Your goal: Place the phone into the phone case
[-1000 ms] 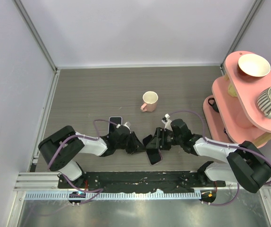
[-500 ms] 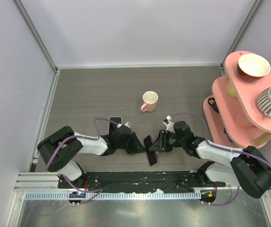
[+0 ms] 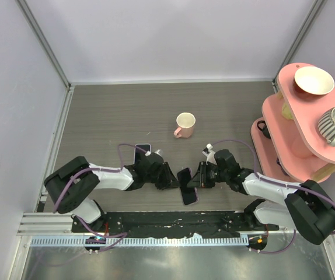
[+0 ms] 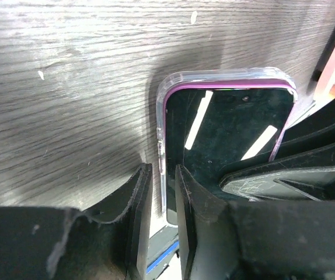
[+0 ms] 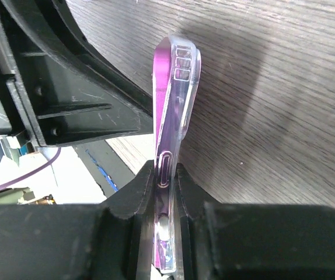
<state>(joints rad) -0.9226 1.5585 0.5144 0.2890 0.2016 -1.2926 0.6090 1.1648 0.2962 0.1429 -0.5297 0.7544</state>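
Phone (image 4: 226,134), purple-rimmed, sits inside the clear case (image 4: 159,111) at the lower centre of the top view, between the two grippers and close to the table. The left gripper (image 4: 161,175) is nearly closed, its fingers slightly open at the case's side wall. The right gripper (image 5: 165,170) is clamped thin on the other side. Whether every corner is seated is hidden. To do this well, I judge: press evenly along each edge until the corners snap home, and make the left pinch firm so the case cannot twist.
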